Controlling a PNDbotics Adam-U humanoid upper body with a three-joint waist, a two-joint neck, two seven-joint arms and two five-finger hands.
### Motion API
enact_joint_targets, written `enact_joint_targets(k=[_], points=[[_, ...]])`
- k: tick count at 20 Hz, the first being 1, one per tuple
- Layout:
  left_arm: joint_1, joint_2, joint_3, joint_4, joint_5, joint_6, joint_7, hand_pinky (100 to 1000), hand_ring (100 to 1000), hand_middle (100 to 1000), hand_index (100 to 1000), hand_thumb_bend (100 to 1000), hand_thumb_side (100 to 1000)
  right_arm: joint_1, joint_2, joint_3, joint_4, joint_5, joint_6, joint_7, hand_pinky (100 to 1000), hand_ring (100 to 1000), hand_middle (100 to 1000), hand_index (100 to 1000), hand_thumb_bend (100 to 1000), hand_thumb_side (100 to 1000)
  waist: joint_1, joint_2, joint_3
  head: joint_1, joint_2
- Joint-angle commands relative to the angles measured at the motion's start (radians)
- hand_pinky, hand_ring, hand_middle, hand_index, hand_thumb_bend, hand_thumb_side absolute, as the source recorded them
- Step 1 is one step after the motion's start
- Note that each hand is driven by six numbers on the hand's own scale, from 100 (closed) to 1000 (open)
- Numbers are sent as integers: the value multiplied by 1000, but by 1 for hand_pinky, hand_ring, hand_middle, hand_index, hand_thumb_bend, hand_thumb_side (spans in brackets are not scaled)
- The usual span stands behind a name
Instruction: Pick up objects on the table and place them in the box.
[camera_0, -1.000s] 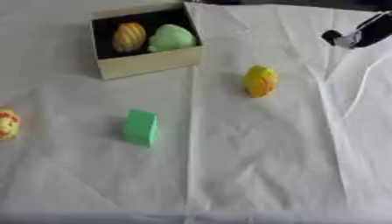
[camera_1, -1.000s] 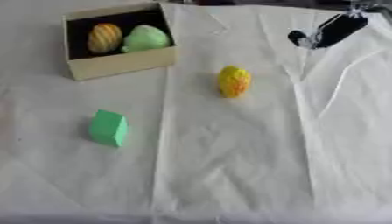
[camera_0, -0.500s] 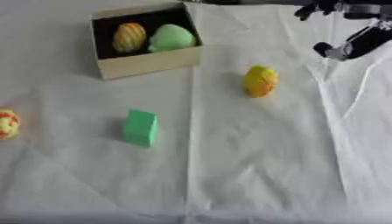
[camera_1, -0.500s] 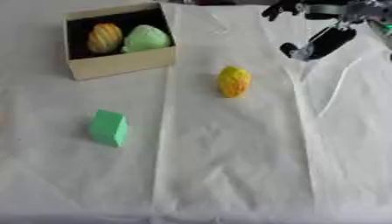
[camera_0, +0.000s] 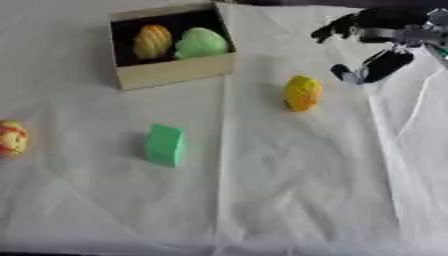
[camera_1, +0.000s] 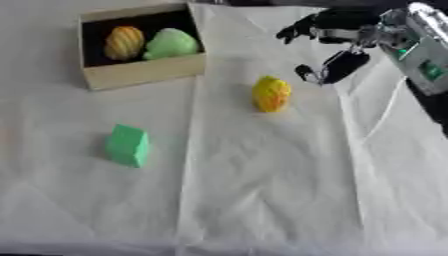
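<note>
Red-and-yellow object (camera_0: 10, 138) cut off at left edge

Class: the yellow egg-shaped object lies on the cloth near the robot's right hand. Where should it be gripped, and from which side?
Probably across the narrower middle of the yellow object, from above on its right: it lies lengthwise, clear of everything else, and the open right hand is just beyond it on that side.

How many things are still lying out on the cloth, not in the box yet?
3: a yellow object right of centre, nearest the right hand; a green block left of centre; a red-and-yellow object at the left edge. The box holds two others.
</note>
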Motion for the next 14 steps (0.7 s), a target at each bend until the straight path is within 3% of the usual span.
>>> enact_joint_targets(k=[1,4,9,14], points=[[-14,11,2,-20,2,-1,-3,847,827,767,810,100,655,-21,-7,-1,16,22,-16,12,819,941,878,992,155,414,-10,-17,0,-3,4],[-14,10,1,-20,3,1,-5,847,827,767,811,100,656,-19,-2,1,26,20,-26,18,822,943,876,987,158,412,-11,-16,0,-3,4],[-14,7,-1,-20,4,4,-10,847,828,767,811,100,657,-17,9,-2,31,21,-28,30,830,949,877,1000,237,389,-12,-17,1,-4,4],[-13,2,-2,-20,7,6,-11,848,828,768,811,100,659,-14,32,3,38,28,-28,24,822,942,861,975,212,410,-12,-16,4,-7,4]])
